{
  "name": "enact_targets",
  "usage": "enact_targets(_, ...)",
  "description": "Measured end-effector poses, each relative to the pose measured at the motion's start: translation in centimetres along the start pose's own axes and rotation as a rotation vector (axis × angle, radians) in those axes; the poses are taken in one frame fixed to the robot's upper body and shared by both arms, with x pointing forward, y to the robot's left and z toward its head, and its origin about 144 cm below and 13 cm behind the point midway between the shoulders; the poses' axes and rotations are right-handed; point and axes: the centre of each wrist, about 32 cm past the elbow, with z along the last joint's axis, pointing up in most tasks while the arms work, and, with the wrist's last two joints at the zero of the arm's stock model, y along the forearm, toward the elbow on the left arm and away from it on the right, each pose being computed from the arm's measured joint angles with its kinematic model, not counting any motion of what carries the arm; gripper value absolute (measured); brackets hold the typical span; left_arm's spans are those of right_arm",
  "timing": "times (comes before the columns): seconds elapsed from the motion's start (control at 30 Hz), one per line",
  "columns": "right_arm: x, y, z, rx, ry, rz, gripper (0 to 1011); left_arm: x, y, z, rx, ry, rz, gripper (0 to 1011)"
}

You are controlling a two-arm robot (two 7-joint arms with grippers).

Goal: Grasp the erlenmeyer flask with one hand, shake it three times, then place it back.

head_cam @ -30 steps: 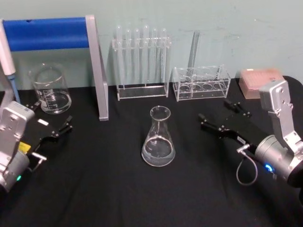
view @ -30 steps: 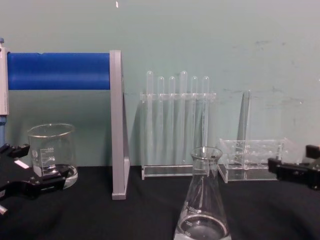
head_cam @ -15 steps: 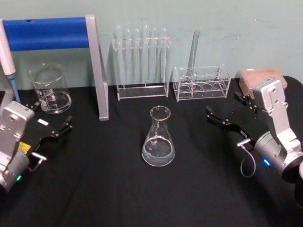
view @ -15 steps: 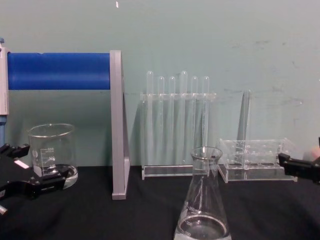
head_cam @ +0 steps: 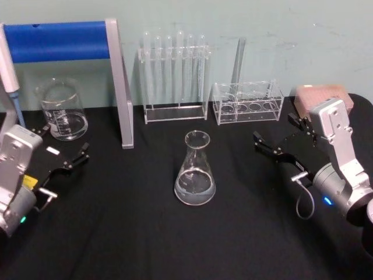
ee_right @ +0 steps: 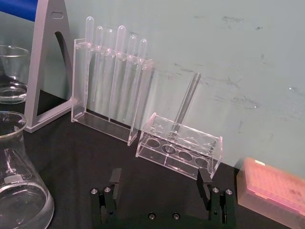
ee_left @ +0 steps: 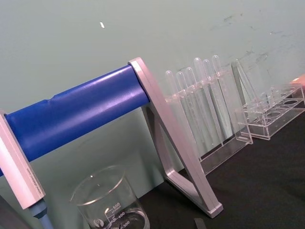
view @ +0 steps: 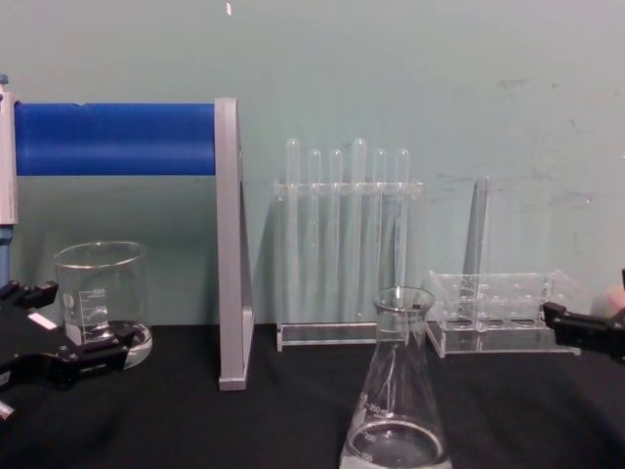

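Flask (head_cam: 194,171) standing upright at mat centre, liquid pooling in base. My right gripper (head_cam: 280,139) hovering well to its right, fingers spread, holding nothing. My left gripper (head_cam: 61,150) parked by beaker (head_cam: 61,109), fingers apart. Risk: glass neck slipping or tipping under off-centre pinch; liquid sloshing out.

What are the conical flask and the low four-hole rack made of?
Clear conical erlenmeyer flask: likely glass, glossy and see-through, with white printed graduations. Low clear rack with round holes: probably acrylic or similar plastic, flat transparent panels with bright edges; can't confirm.
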Motion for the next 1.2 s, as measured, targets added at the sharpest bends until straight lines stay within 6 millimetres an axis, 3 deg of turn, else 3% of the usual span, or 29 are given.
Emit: enact_targets(1.2,0.01,-0.01,0.03,0.001,0.004,0.003,1003,0.0,0.0,0.0,0.0,0.0,0.0,1001)
